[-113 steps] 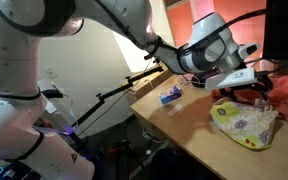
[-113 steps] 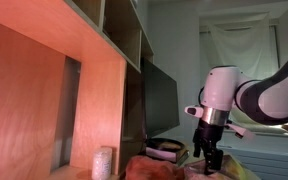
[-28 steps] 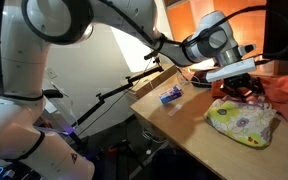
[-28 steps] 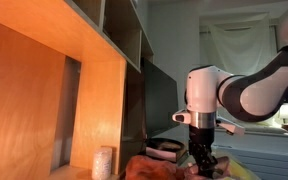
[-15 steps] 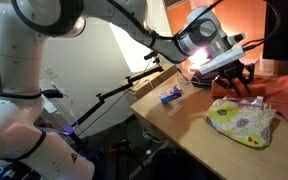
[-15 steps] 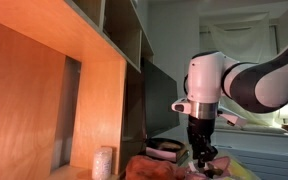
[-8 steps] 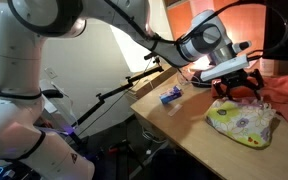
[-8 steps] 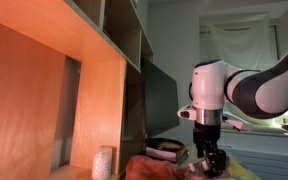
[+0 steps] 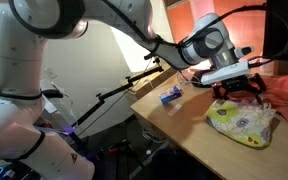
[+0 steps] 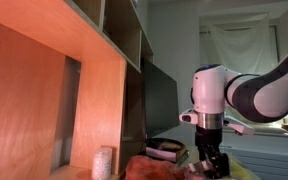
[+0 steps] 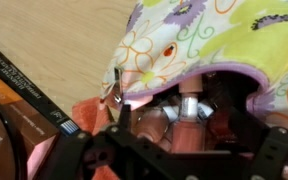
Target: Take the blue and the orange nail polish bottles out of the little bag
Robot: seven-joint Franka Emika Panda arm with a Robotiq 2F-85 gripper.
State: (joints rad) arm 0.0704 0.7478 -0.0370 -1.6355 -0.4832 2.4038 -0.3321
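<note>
Wrist view: the pincer (image 11: 180,135) stands spread wide and holds nothing, its dark fingers on either side of the mouth of the small soft floral pouch with lavender trim (image 11: 219,40). The pouch lies straight ahead on the wooden table (image 11: 54,30), its mouth facing the pincer. Just inside, an orange-pink nail polish bottle (image 11: 189,108) sits between the fingers, seemingly lengthwise along the approach. No blue bottle can be made out through the blur.

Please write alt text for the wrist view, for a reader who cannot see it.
The flowered little bag lies on a wooden table with its mouth toward the camera, and a small bottle shows inside. The dark gripper stands open just in front of the mouth.
</note>
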